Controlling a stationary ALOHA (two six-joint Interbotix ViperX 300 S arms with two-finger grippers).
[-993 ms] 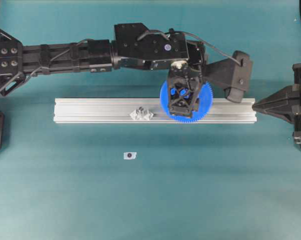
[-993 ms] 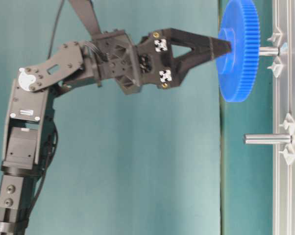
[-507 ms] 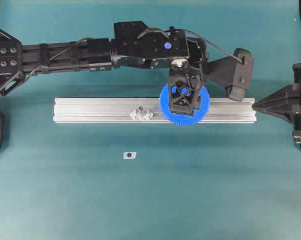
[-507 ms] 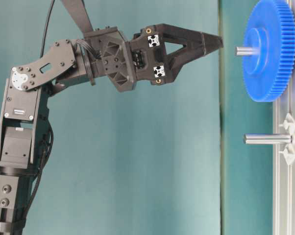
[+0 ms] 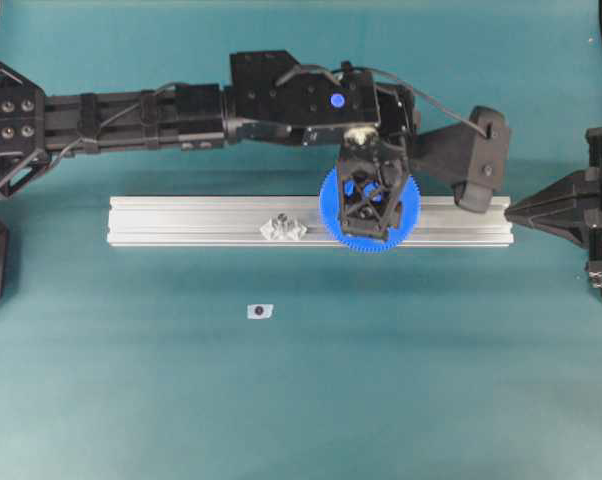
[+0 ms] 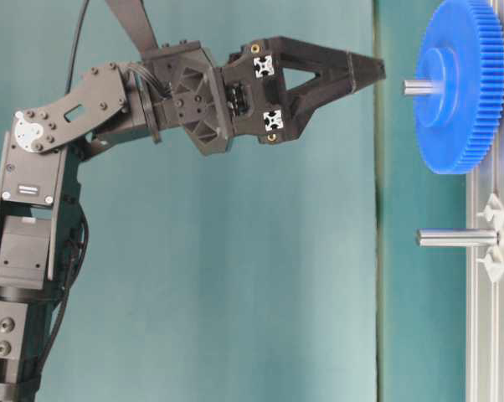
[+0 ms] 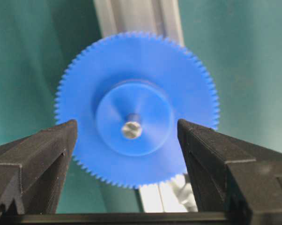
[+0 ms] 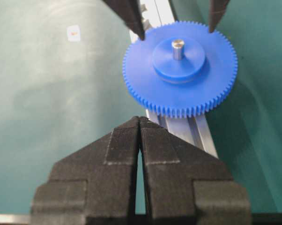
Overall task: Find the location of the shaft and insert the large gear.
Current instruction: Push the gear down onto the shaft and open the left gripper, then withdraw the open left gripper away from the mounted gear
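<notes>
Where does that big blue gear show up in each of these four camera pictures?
Overhead view: the blue gear sits right of centre, partly under the left gripper.
Table-level view: top right corner, seen edge-on.
Left wrist view: centre, filling the gap between the open fingers.
Right wrist view: upper right.
Shared landmark: the grey metal rail under the gear, with the metal pin poking through its hub.

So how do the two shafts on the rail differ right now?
The upper shaft carries the large gear, with only its tip poking through the hub; the lower shaft is bare along its length. The left claw hangs open near the upper one, touching nothing; none is near the lower. Both are metal pegs standing on the rail.
</notes>
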